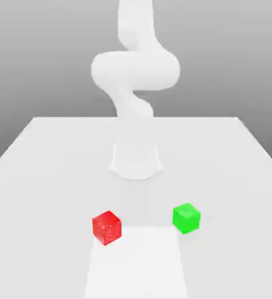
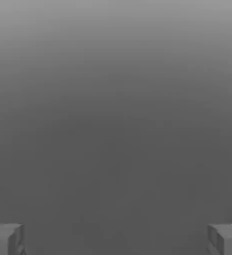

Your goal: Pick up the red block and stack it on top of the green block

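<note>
The red block (image 1: 107, 227) sits on the white table (image 1: 44, 163), near its front and toward the exterior view's left. The green block (image 1: 186, 218) rests on the same table toward the exterior view's right, about a block's width or two apart from the red one. In the hand view my gripper (image 2: 116, 239) is open: its two grey fingertips (image 2: 5, 239) stand far apart with nothing between them, facing a plain grey background. Neither block is near the fingers.
The arm's white base (image 1: 136, 160) stands on the table behind the blocks, and its white links (image 1: 135, 67) rise above it. A slightly brighter patch (image 1: 135, 263) marks the table's front.
</note>
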`<control>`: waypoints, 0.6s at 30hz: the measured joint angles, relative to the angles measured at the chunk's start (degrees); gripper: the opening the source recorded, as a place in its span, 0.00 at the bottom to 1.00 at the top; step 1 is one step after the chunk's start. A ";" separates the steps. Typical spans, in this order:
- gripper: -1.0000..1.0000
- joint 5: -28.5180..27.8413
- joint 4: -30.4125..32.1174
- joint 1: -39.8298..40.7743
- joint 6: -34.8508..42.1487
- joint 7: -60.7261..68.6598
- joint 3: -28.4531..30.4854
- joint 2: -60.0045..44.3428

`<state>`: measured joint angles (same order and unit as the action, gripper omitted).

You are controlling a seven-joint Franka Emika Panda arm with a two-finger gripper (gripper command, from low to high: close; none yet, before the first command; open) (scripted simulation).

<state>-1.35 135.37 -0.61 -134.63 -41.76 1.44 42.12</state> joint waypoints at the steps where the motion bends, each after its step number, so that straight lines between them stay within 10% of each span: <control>1: 0.50 -0.61 1.70 -0.27 -1.36 2.03 0.75 -1.84; 18: 0.50 -3.44 30.56 -3.66 -27.03 43.05 15.38 -36.31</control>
<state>-4.79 165.93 -4.27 -161.67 1.30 16.82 5.81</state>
